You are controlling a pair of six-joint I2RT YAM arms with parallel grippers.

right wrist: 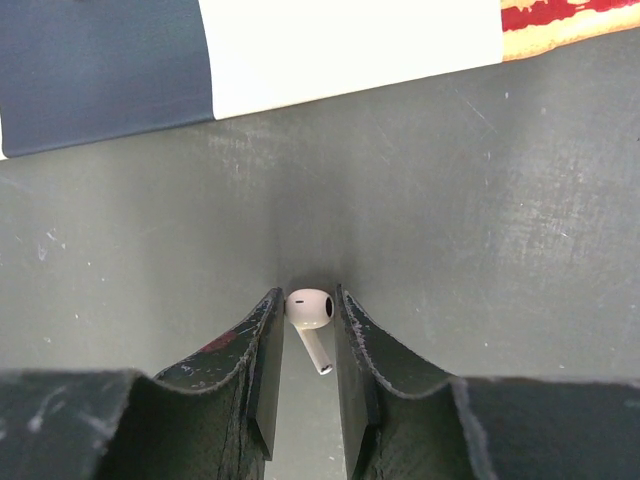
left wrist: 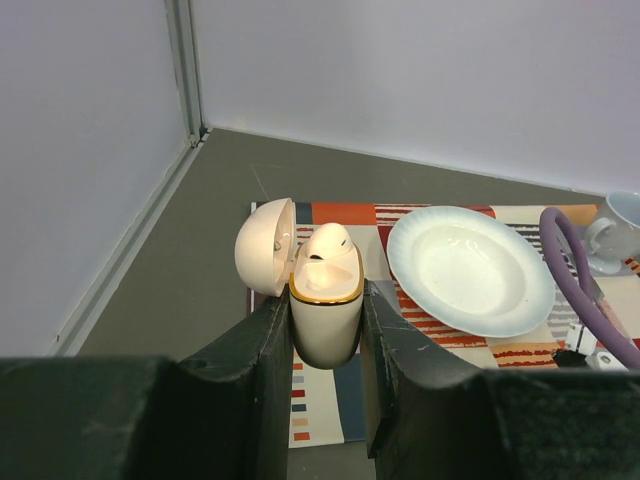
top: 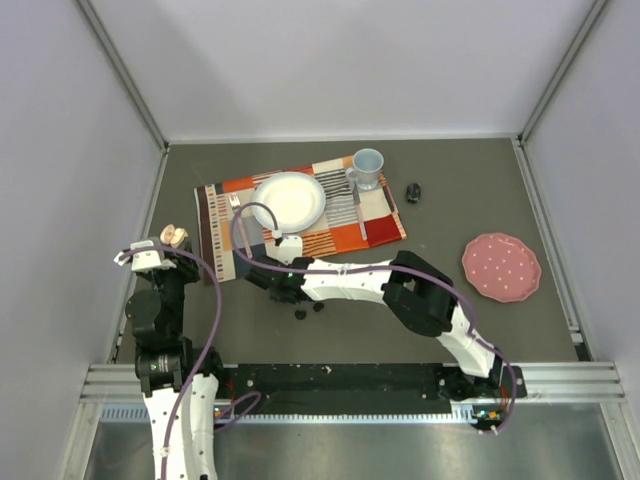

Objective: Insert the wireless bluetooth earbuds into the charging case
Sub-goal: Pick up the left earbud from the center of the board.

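Your left tool (left wrist: 322, 300) is clamped on the cream charging case (left wrist: 325, 320), holding it upright above the worktop (right wrist: 480, 220) at the left side. The lid (left wrist: 266, 246) is swung open, so the sockets face up for the other arm to load. One seated earbud (left wrist: 328, 250) pokes out above the gold rim.

Your right tool (right wrist: 306, 293) sits low over the worktop, just near of the striped placemat (right wrist: 350, 40). Its fingers (right wrist: 262, 350) are drawn to a slim gap and stand loosely around the head of a white earbud (right wrist: 308, 308), stem trailing back between them. You cannot tell whether that bud is off the surface.

Two tiny black earbuds (top: 300, 314), by the look of them, lie just near of the right tool.
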